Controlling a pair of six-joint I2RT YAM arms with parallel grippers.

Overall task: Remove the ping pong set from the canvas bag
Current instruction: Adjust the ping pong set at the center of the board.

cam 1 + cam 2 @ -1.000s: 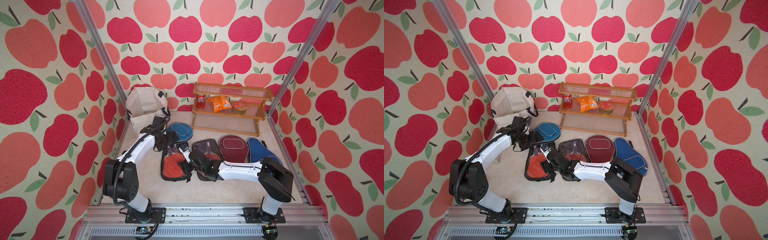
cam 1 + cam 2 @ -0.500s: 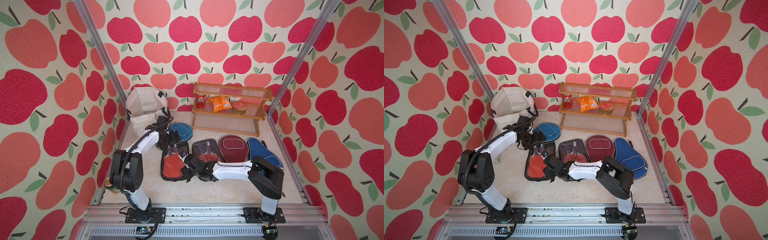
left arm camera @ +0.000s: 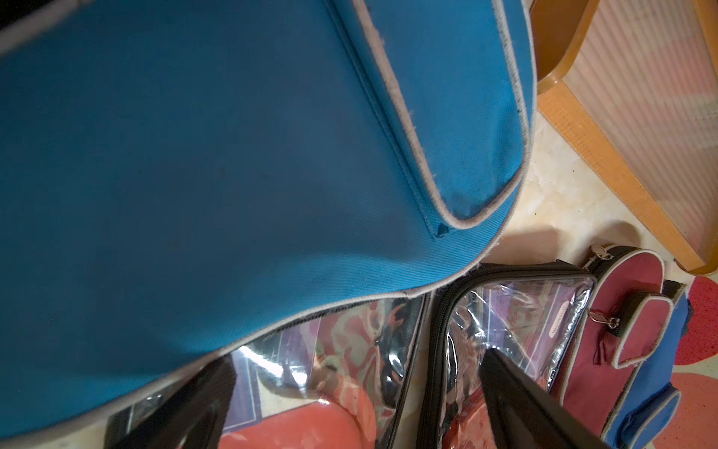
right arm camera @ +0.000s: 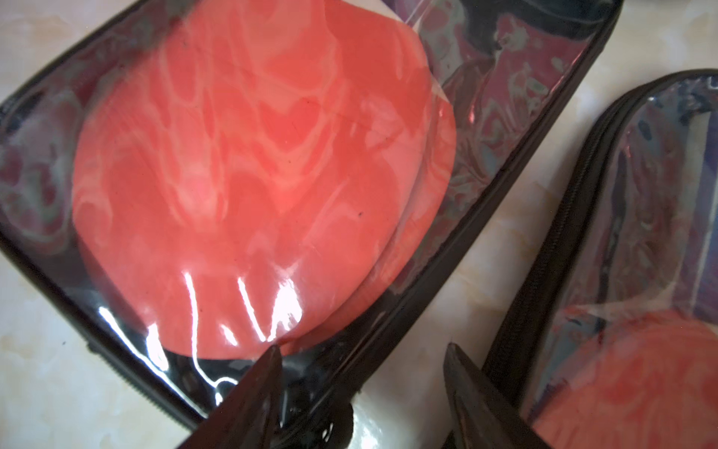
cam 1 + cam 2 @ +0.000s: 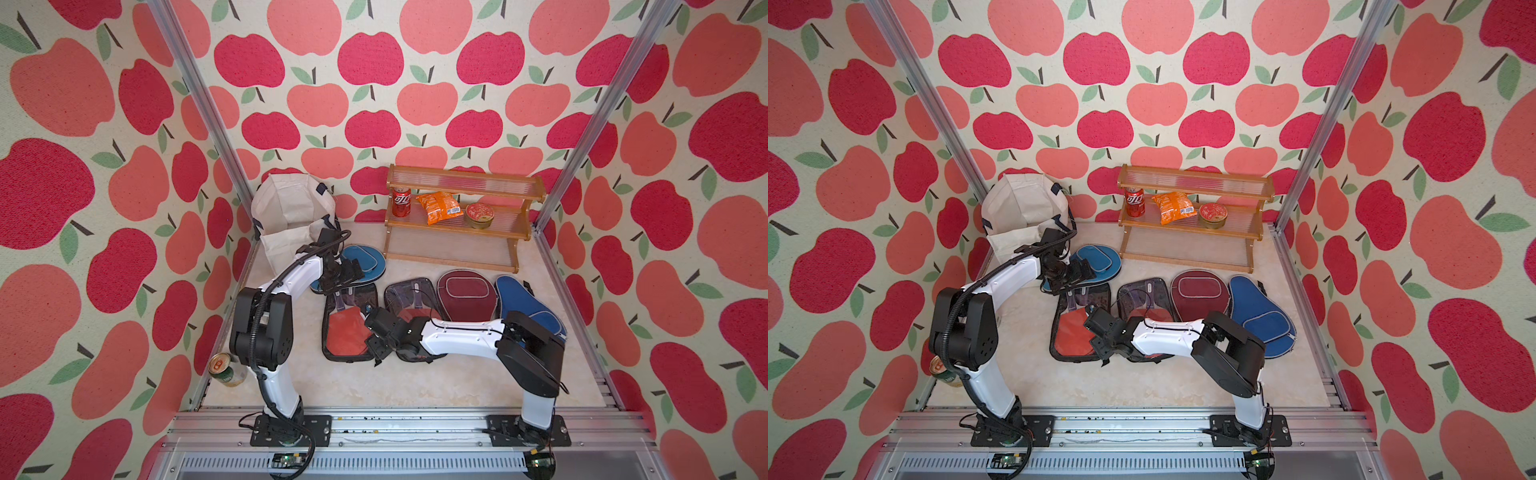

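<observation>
Lately it is the arms, not the cases, that have been shifted: against a second ago, the left arm has been folded back at the elbow and the right arm swung inward, while the ping pong set is found lying where it lay. The left gripper (image 3: 355, 367) is held wide open just above the teal-blue cover (image 5: 368, 257), with nothing gripped. That cover's edge is laid over the top of a clear case (image 5: 347, 328), near the canvas bag (image 5: 286, 208). The right gripper (image 4: 361, 350) is poised low over the same clear case's zipped edge, its jaws moderately parted and nothing pinched between them. The second clear case (image 5: 409, 295), maroon cover (image 5: 465, 293) and dark blue cover (image 5: 523, 303) are set side by side on the table (image 5: 374, 386), well apart from the bag. The bag's inside cannot be fully seen, but the removal is judged done or nearly so.
</observation>
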